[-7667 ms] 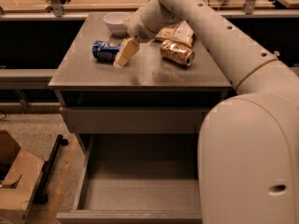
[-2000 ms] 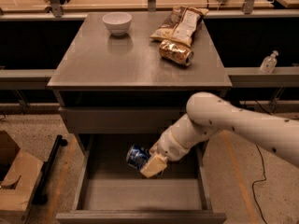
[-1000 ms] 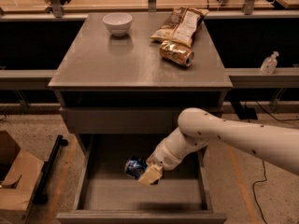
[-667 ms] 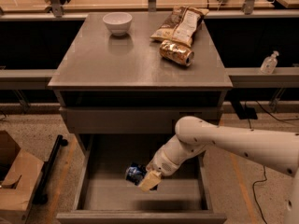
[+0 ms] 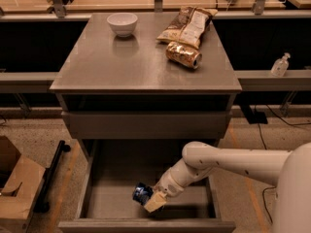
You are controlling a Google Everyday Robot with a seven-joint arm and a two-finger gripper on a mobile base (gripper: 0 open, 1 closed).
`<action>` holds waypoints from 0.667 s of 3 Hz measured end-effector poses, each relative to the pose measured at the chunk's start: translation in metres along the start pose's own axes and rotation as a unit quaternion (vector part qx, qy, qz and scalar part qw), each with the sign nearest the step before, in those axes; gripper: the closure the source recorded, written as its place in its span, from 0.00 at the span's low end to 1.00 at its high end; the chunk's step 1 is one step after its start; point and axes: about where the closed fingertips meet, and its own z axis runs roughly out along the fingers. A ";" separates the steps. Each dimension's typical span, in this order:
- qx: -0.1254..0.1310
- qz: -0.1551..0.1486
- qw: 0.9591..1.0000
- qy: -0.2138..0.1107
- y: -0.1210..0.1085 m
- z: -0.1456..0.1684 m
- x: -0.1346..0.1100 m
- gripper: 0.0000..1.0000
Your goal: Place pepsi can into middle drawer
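Note:
The pepsi can (image 5: pixel 142 193), blue with a silver end, lies on its side low inside the open middle drawer (image 5: pixel 109 203), near the front middle of its floor. My gripper (image 5: pixel 152 201) reaches down into the drawer from the right and is shut on the can. The arm (image 5: pixel 228 161) crosses over the drawer's right side. I cannot tell whether the can touches the drawer floor.
On the cabinet top (image 5: pixel 97 67) stand a white bowl (image 5: pixel 122 23), a chip bag (image 5: pixel 188 24) and a gold-brown can (image 5: pixel 183 55) on its side. A plain grey drawer front (image 5: pixel 146 125) is shut above. A cardboard box (image 5: pixel 14 188) sits on the floor at left.
The gripper took the can off the cabinet top, carried it down into the open drawer, and has kept lowering it toward the floor and front.

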 end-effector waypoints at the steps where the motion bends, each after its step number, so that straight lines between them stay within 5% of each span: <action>1: -0.006 0.017 1.000 -0.012 -0.010 0.017 0.015 1.00; 2: 0.001 0.037 0.999 -0.028 -0.018 0.020 0.026 0.84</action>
